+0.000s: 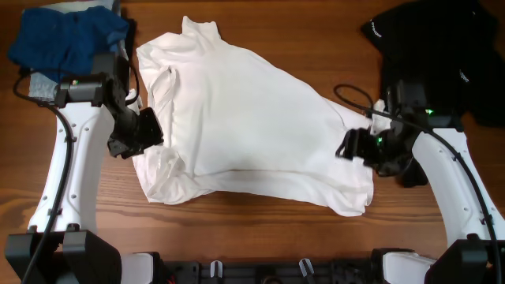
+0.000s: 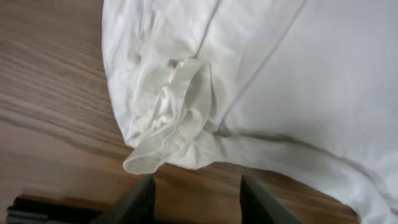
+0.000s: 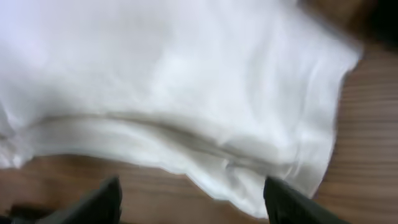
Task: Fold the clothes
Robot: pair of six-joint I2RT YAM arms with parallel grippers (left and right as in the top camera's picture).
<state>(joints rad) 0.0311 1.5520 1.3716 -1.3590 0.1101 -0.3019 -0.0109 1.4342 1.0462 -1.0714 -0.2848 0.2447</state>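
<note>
so white shirt (image 1: pixel 252 118) lies between left gripper (image 1: pixel 148 132) and right gripper (image 1: pixel 351 147).

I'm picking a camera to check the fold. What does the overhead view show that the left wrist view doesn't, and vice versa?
Only overhead: the blue garment top left, the black garment top right, and the right gripper beside the white shirt. Only left wrist: the bunched sleeve folds in detail, just ahead of the open left gripper. Both: the white shirt on the wooden table.
</note>
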